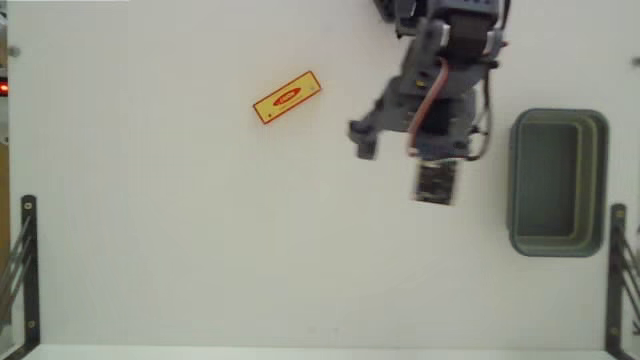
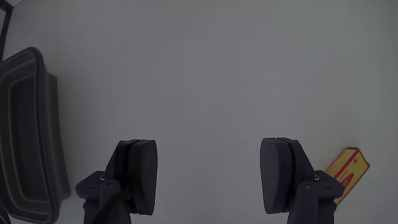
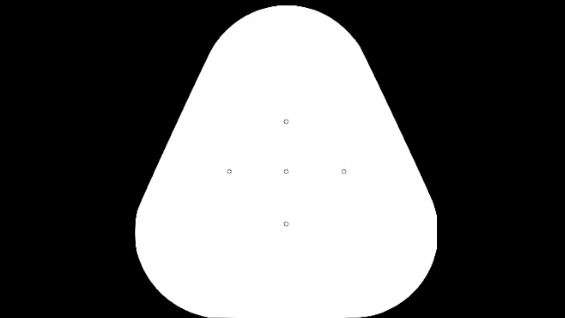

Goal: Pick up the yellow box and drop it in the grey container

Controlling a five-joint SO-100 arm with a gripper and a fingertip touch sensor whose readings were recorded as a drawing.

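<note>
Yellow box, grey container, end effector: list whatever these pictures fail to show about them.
- Yellow box: in the wrist view, cut off by a finger; label text too small in the fixed view.
- Grey container: cut off by the wrist view's left edge; whole in the fixed view.
- End effector: open in the wrist view; in the fixed view the arm hides one of its fingertips.

lay flat, plain and white: the tabletop (image 1: 150, 250), evenly lit, without hard shadows. stood at both lower corners in the fixed view: black metal brackets (image 1: 28, 270), (image 1: 617, 275). glowed at the left edge: a small red light (image 1: 4, 89).
</note>
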